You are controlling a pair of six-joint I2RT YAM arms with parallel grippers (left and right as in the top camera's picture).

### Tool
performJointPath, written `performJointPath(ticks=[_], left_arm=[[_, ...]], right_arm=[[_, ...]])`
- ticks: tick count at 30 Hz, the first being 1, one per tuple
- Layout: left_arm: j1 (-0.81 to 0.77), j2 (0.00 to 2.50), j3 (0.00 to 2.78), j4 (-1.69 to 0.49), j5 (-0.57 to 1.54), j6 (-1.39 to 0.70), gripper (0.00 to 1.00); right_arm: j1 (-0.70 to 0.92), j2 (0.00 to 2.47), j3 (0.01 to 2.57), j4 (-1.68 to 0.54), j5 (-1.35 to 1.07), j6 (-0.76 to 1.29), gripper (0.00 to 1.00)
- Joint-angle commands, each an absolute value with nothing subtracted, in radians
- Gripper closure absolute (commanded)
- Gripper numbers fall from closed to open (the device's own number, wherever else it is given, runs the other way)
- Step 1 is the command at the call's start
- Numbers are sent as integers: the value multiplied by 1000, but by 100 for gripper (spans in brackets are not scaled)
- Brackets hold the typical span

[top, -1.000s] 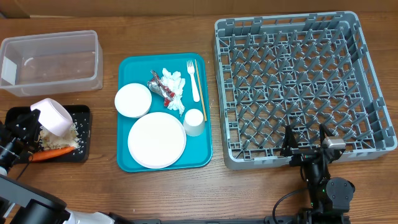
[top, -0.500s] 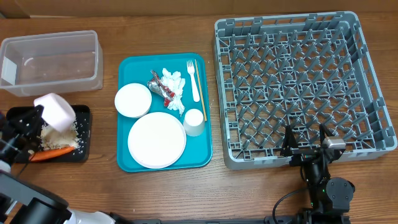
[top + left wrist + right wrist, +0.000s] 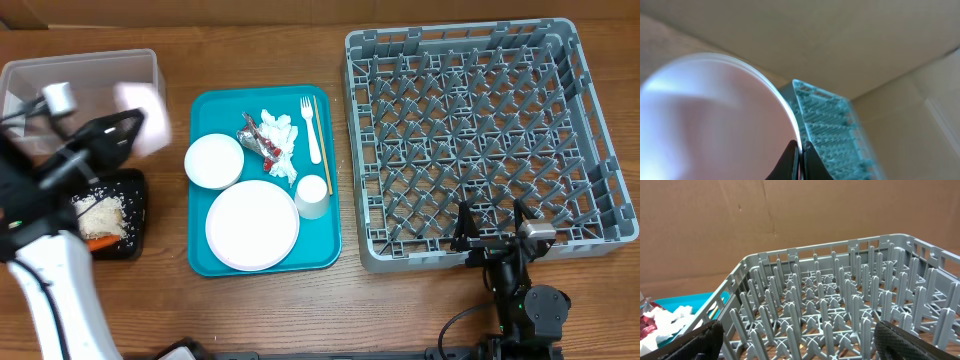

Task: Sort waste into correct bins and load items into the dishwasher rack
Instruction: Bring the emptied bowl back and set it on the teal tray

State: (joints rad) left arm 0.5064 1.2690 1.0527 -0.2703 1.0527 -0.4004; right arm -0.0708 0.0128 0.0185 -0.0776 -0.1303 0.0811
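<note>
My left gripper [image 3: 128,124] is shut on the rim of a white-pinkish bowl [image 3: 143,112], held in the air over the right end of the clear tub [image 3: 60,100]; the bowl is blurred. In the left wrist view the jaws [image 3: 801,150] pinch the bowl's [image 3: 715,115] rim. The black tray [image 3: 135,190] holds rice scraps [image 3: 103,215] and the carrot [image 3: 100,241]. The teal tray [image 3: 330,245] carries a second bowl [image 3: 214,160], plate [image 3: 252,225], cup [image 3: 312,196], fork [image 3: 311,130], stick [image 3: 323,140], napkins [image 3: 282,140] and wrapper [image 3: 256,138]. My right gripper [image 3: 492,235] is open at the rack's [image 3: 480,130] front wall.
The rack's upright pegs [image 3: 840,305] fill the right wrist view between my open right fingers [image 3: 800,340], with the teal tray [image 3: 675,302] and napkins [image 3: 665,325] at its left. Cardboard walls stand behind the table.
My left arm has lifted the bowl from over the black tray and swung it up and to the right, over the tub's right end. The right arm has not moved.
</note>
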Motion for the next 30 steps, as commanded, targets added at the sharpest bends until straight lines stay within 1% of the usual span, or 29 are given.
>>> performJointPath(ticks=[1, 4, 6, 9, 12, 13, 18, 30], left_arm=[[238, 1254, 1068, -253, 502, -264, 96], [66, 1294, 1068, -200, 165, -232, 96], [-33, 1347, 1068, -113, -32, -186, 96], [-125, 1433, 1068, 18, -202, -100, 96], [-165, 1516, 1068, 116, -318, -63, 96], [-168, 1567, 1068, 162, -332, -63, 96], [-168, 1686, 1068, 233, -332, -67, 96], [-169, 1826, 1068, 295, -275, -137, 96]], right_arm=[[-74, 3, 8, -73, -125, 78, 0], [-74, 3, 8, -73, -125, 78, 0], [-74, 3, 8, -73, -125, 78, 0], [-74, 3, 8, -73, -125, 78, 0], [-74, 3, 8, -73, -125, 78, 0], [-74, 3, 8, -73, -125, 78, 0], [-74, 3, 8, -73, -125, 78, 0], [-74, 3, 8, -73, -125, 78, 0]])
